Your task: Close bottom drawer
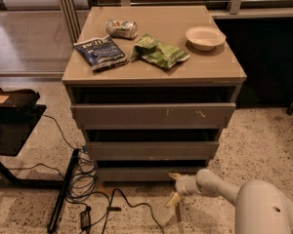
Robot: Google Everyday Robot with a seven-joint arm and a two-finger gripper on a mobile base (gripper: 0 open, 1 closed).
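The bottom drawer (146,173) is the lowest of three grey-taupe drawers in the cabinet, with a plain flat front. A dark gap shows above the front, which stands out slightly from the cabinet. My gripper (173,187) is low by the floor, at the right part of that front. Its fingers are spread apart and hold nothing. The upper fingertip (175,176) is at the drawer front, and the lower one points down at the floor. My white arm (219,186) reaches in from the lower right.
The top drawer (154,116), with pale scratches, and the middle drawer (151,150) stand out further. On the cabinet top lie a blue bag (100,52), a green bag (158,52), a crumpled can (121,28) and a white bowl (205,37). Cables (83,179) and a black stand (12,126) are at the left.
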